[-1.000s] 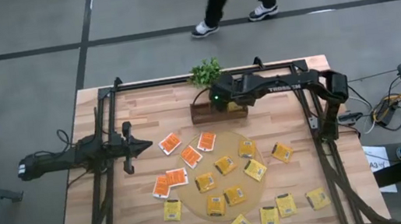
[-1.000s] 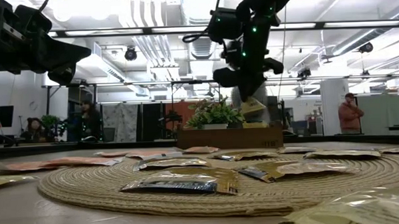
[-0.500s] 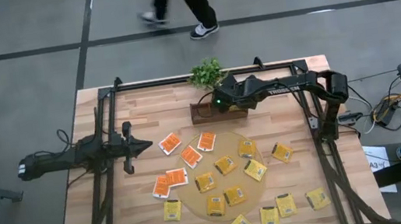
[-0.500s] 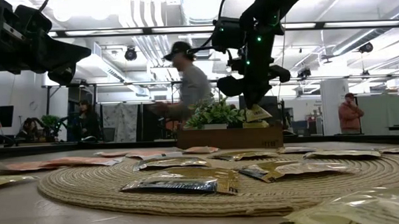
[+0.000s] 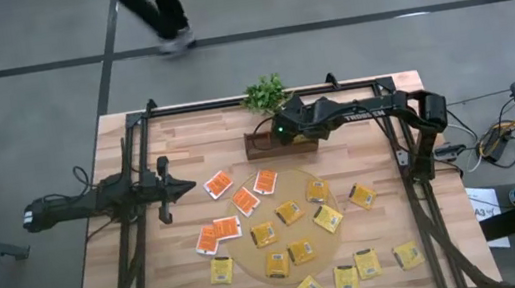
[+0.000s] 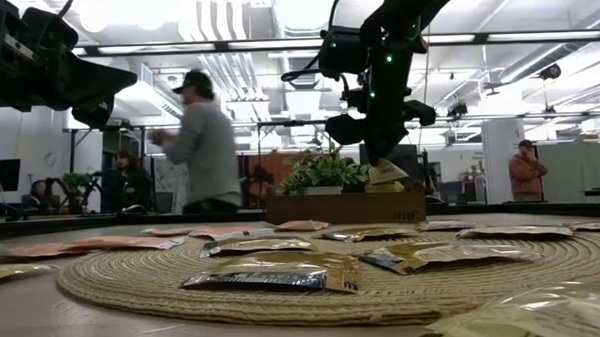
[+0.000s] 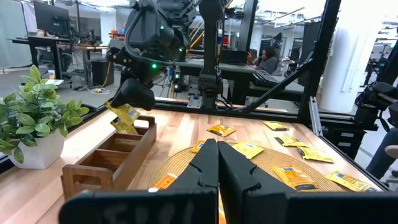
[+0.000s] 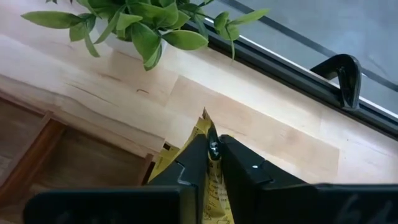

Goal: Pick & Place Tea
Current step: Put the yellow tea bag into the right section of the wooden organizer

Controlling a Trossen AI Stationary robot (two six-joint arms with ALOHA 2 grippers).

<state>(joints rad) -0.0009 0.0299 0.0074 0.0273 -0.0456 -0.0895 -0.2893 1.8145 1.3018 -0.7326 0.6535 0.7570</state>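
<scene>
The right gripper (image 8: 210, 163) pinches a yellow packet (image 7: 125, 117) by its edge over the wooden box (image 7: 112, 158); thin, light and floppy, it looks best held there, while the left gripper (image 7: 217, 163) waits closed.

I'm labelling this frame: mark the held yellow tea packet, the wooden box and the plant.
held yellow tea packet (image 7: 124, 117), left wrist view, its face below the gripper.
wooden box (image 7: 106, 167), left wrist view, its near side wall.
plant (image 5: 264, 92), high view, its leaves.
</scene>
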